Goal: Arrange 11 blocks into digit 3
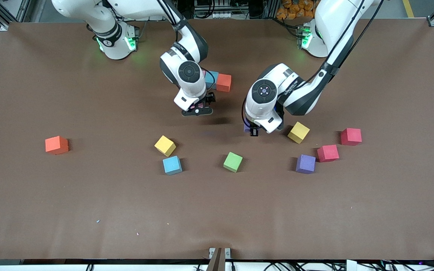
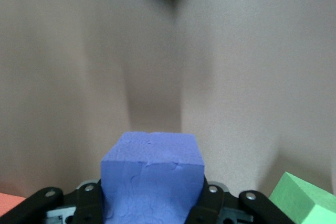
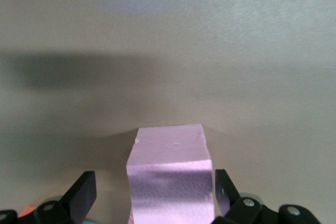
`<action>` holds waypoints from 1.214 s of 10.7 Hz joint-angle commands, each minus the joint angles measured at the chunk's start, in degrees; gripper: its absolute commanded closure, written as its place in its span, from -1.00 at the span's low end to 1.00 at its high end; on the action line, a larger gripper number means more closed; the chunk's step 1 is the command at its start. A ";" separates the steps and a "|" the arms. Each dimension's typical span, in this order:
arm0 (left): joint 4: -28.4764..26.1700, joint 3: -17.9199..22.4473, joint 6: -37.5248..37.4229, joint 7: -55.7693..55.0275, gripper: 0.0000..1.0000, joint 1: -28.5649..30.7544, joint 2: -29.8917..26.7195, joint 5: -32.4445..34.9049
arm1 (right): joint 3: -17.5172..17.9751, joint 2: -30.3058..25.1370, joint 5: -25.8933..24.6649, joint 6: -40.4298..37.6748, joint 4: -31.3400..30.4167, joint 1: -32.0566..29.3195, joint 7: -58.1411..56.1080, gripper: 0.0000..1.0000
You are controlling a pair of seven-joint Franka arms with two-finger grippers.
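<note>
1. The left gripper (image 1: 253,131) hangs over mid-tabletop (image 1: 89,210), its jaws clamped on a purple foam cube (image 2: 152,177).
2. The right gripper (image 1: 198,109) stands low with its jaws spread wide around a pale pink foam cube (image 3: 170,174); one finger (image 3: 84,195) is clear of it.
3. A blue foam cube (image 1: 212,78) and an orange foam cube (image 1: 223,82) touch just beside the right arm's wrist.
4. Nearer the front camera lie a yellow foam cube (image 1: 165,145), a second blue cube (image 1: 172,165) and a green foam cube (image 1: 233,162).
5. Toward the left arm's end sit another yellow cube (image 1: 298,132), a second purple cube (image 1: 305,164) and two deep pink cubes (image 1: 328,153) (image 1: 350,136).
6. An orange-red foam cube (image 1: 56,145) sits alone toward the right arm's end.
</note>
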 commanded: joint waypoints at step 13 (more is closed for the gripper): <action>-3.56 0.16 10.30 -23.84 1.00 -13.87 4.12 8.01 | -1.65 2.72 -14.02 4.34 10.11 -14.15 -33.20 -1.00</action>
